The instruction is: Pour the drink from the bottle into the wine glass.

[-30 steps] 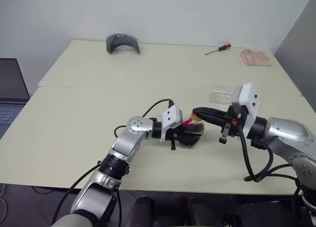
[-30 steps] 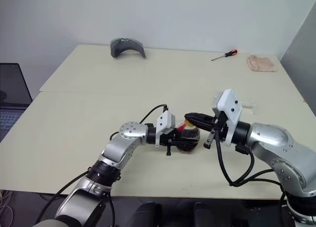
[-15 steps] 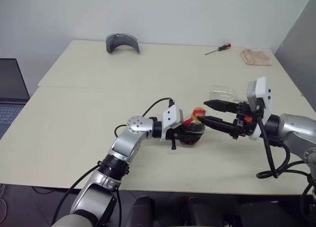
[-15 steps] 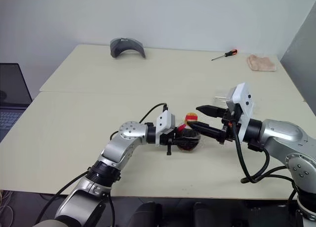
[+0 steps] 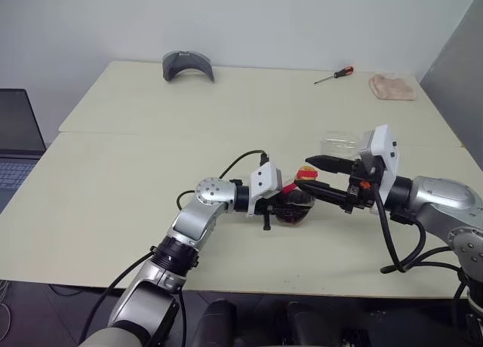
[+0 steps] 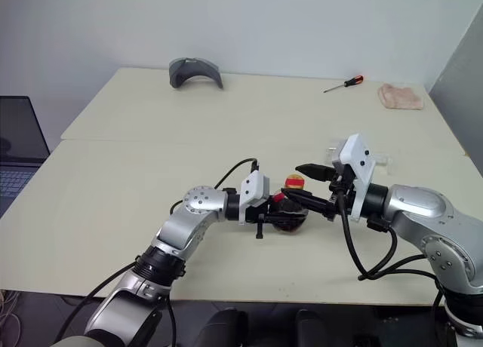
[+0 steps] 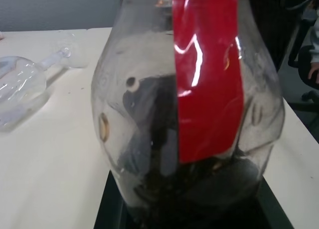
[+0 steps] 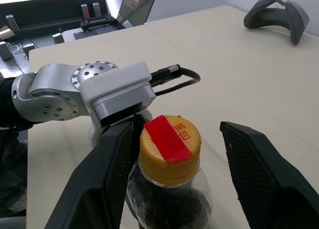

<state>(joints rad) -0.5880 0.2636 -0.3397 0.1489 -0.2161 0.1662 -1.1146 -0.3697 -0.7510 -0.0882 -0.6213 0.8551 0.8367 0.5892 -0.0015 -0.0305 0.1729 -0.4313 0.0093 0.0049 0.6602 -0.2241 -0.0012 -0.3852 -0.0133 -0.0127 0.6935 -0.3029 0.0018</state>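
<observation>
The small squat clear plastic bottle [image 5: 293,205] with its yellow cap crossed by a red strap [image 8: 168,137] is held upright in the air above the middle of the pale beige table [image 5: 136,173], toward the near edge. The dark brown cola-like drink [image 7: 164,189] lies low in its round body. The left gripper [image 6: 266,209] is clamped narrowly on the bottle's body from the left and holds it steady. The right gripper [image 8: 174,154] comes in from the right at cap height, and its black fingers [image 8: 107,174] are spread wide, one on each side of the cap, with clear gaps showing in the right wrist view; they do not grip it.

The clear stemmed wine glass [image 5: 339,145] lies on its side on the table just beyond and to the right of the bottle, partly hidden behind the right wrist. It holds no drink.

The step in hand looks like the uncapping: the cap is still on, so pouring has not begun. The next move calls for the right fingers to close squarely on the cap and twist it off while the left grip keeps the body from turning. The glass must also be stood upright before any pour.
</observation>
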